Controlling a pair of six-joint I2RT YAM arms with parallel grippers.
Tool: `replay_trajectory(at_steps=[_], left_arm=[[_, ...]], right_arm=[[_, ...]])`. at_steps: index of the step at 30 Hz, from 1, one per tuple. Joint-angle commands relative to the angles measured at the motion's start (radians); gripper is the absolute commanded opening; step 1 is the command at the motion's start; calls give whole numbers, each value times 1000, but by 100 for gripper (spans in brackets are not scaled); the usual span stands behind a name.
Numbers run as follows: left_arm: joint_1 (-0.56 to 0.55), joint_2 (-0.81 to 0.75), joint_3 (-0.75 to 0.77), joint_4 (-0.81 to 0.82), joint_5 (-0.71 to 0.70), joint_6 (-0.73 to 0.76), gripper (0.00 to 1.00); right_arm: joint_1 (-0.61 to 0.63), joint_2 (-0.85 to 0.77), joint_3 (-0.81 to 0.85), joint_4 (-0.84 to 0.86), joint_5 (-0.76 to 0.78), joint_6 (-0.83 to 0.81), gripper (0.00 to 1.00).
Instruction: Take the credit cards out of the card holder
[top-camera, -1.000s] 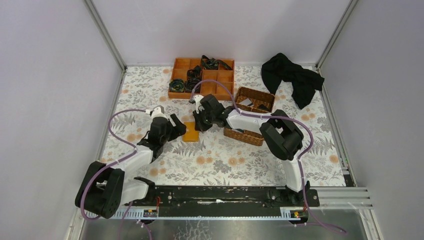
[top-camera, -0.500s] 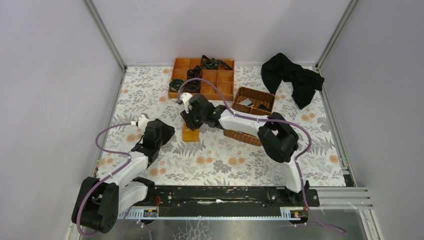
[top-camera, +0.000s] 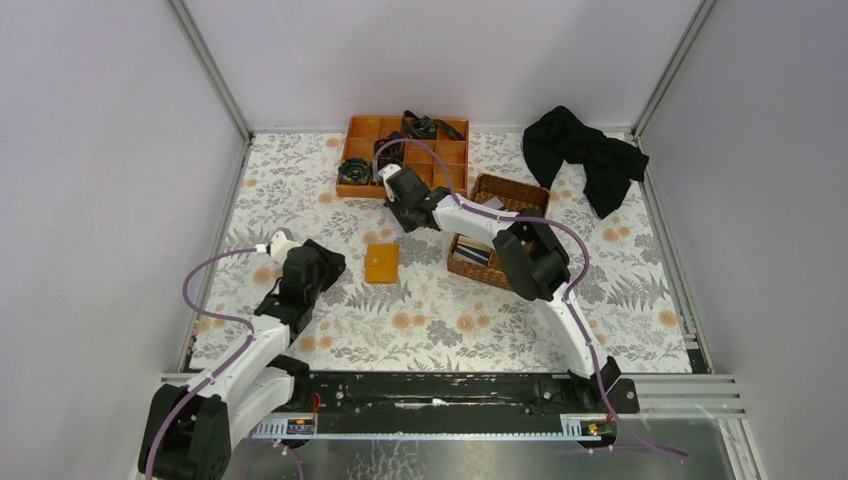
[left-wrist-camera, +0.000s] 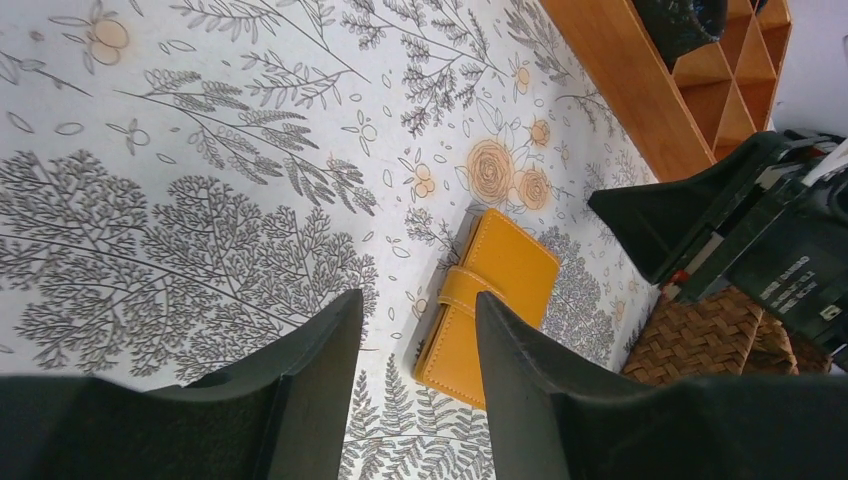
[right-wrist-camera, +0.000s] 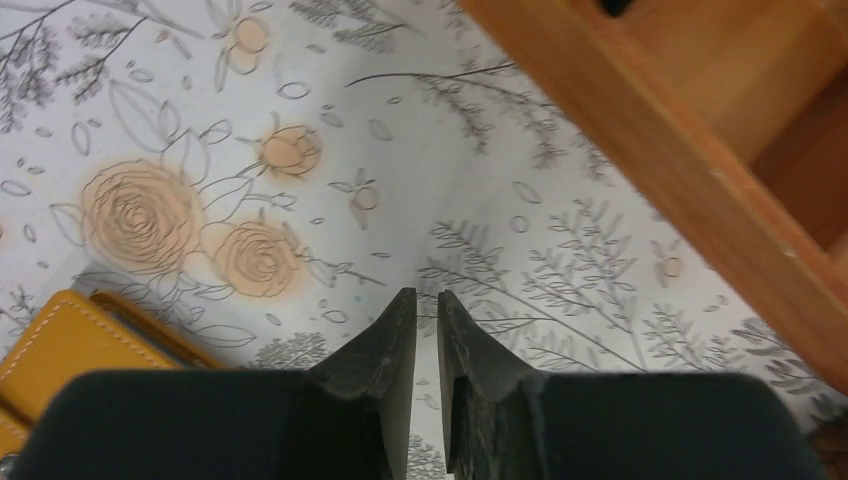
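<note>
The card holder (top-camera: 382, 263) lies closed and flat on the floral table, orange-tan side up with its strap across it. No cards show. My left gripper (top-camera: 334, 262) is open and empty, just left of the card holder and apart from it. In the left wrist view the card holder (left-wrist-camera: 495, 295) lies just beyond my fingertips (left-wrist-camera: 415, 305). My right gripper (top-camera: 406, 212) is shut and empty, hovering between the card holder and the orange tray. In the right wrist view my gripper (right-wrist-camera: 427, 300) is over bare table, and a corner of the card holder (right-wrist-camera: 60, 350) shows at lower left.
The orange compartment tray (top-camera: 452, 150) holding coiled black items stands at the back, close behind my right gripper (right-wrist-camera: 700, 150). A brown wicker basket (top-camera: 510, 195) sits right of the card holder, under my right forearm. A black cloth (top-camera: 585, 155) lies at the back right.
My right gripper has moved away from the card holder and back toward the tray. My left arm has drawn back to the left. The card holder stays closed in place.
</note>
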Motion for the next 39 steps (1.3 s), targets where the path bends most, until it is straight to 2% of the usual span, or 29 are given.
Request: replay_trajectory(at_steps=[1,8,16,19,22,24,27,32,35,39], left_arm=[[3,-52,-7,-66,-83,62,53],[9,-26,-8,-41,-86,92,54],[15,32,-9,-2,-6,70,55],[12,14,-50,47,97,16,54],[-24,4,-154,225,217,-80,53],[-84,10,-186,261,206,-115,52],[-156,5,-186,224,172,-138,51],[-206,-36,-224,210,166,-174,50],[-212,-14,-228,232,156,-177,50],[-211,100,-195,286,117,-154,50]], right_arm=[[-3,-25,21,-26,-6,9,21],[17,-129,-202,90,-100,70,21],[52,-172,-298,140,-106,98,21],[52,-165,-285,137,-76,94,23],[53,-137,-227,117,-51,81,25],[51,-115,-178,101,-40,76,25],[48,-84,-119,82,-36,67,25],[40,-55,-60,67,-53,63,25],[41,-65,-75,69,-97,81,25],[43,-126,-169,115,-158,125,25]])
